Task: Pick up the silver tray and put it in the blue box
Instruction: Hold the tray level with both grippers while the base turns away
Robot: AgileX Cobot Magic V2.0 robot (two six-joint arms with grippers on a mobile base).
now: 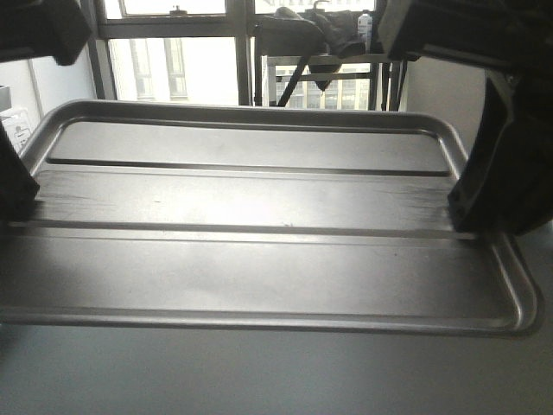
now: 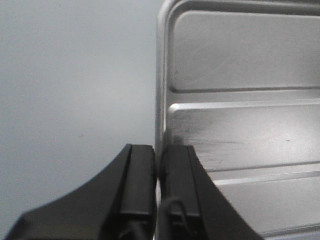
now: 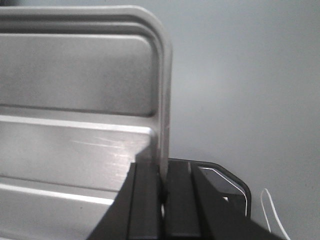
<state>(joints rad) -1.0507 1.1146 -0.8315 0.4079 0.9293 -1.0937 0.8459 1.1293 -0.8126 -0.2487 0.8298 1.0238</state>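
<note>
The silver tray (image 1: 259,199) looks like stiff, thin metal, smooth and slippery, and I think it is not heavy. The raised rim at the 2 short ends is the good place to hold it. The left gripper (image 2: 158,165) has its jaws almost closed, pinching the rim between them. The right gripper (image 3: 161,175) pinches the opposite rim in the same way. The tray spans between both jaws. You cannot see the blue box.

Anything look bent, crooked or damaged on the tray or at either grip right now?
Nothing serious. The left end effector and right end effector are each shut on the rim of the silver tray, one per short side. Only faint scuff marks show on the panel beside each grip; no dents visible.
</note>
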